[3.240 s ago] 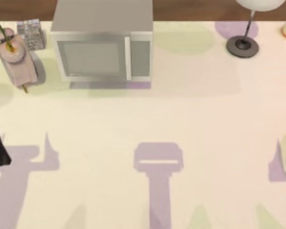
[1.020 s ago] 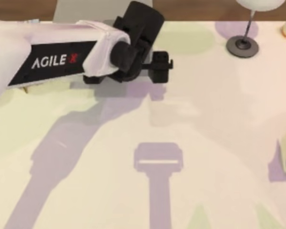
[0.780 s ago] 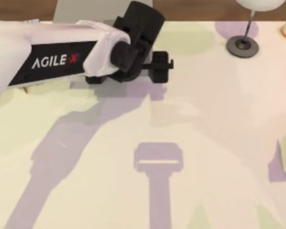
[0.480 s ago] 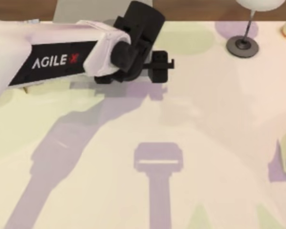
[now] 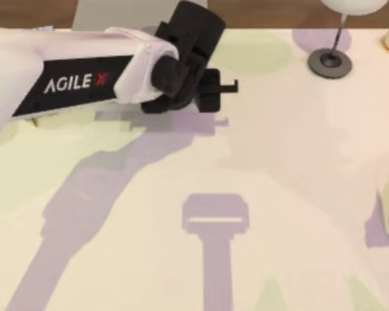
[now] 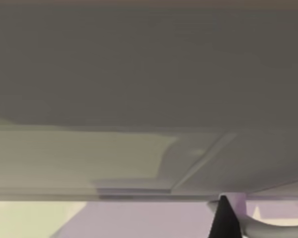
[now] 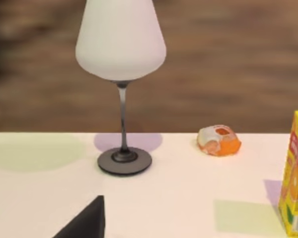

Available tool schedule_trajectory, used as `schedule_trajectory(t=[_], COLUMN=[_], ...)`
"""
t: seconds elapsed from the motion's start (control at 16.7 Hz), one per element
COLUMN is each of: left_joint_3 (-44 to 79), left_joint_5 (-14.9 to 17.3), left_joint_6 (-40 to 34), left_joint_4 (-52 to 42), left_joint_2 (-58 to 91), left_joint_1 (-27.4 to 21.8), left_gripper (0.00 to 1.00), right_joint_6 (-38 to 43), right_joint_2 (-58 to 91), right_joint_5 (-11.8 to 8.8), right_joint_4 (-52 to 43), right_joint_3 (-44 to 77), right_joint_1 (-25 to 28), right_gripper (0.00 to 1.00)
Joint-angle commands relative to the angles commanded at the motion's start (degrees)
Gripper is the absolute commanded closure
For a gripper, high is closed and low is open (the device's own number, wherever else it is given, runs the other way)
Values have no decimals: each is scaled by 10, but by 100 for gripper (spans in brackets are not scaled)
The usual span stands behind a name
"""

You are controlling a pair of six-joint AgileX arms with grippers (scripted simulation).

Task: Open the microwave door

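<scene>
left arm (image 5: pixel 84 74) reaching across the microwave (image 5: pixel 117 13) | left gripper (image 5: pixel 211 91) sitting at its front right | finger opening unclear, grasp unclear | right arm parked out of sight

— Left arm, position? 
— Reaches in from the table's left edge across the far left part, white forearm level, black wrist at the far centre-left. 
— Left gripper (image 5: pixel 222 87)? 
— Black, pointing right; whether the fingers are apart or together cannot be made out. 
— Right arm? 
— Parked off the right edge; one dark fingertip (image 7: pixel 87 223) shows in its wrist view.
</scene>
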Motion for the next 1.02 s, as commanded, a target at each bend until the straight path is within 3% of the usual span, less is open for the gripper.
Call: schedule_trajectory(t=[0.3,0.36,1.02], left_joint_3=[0,-28,-73], left_joint_5=[0,9,-12], left_joint_6=[0,-2,-18], left_joint_4=[0,-5,18], left_joint_2=[0,-15,-48], left_joint_1=[0,-21,-20], left_gripper=[100,100,100], right_joint_6=[0,0,0], right_joint_2=[0,0,0], right_joint_5=[0,0,0], right_joint_4=[0,0,0], right_joint_3=[0,0,0], right_joint_1=[0,0,0], right_gripper=[0,0,0])
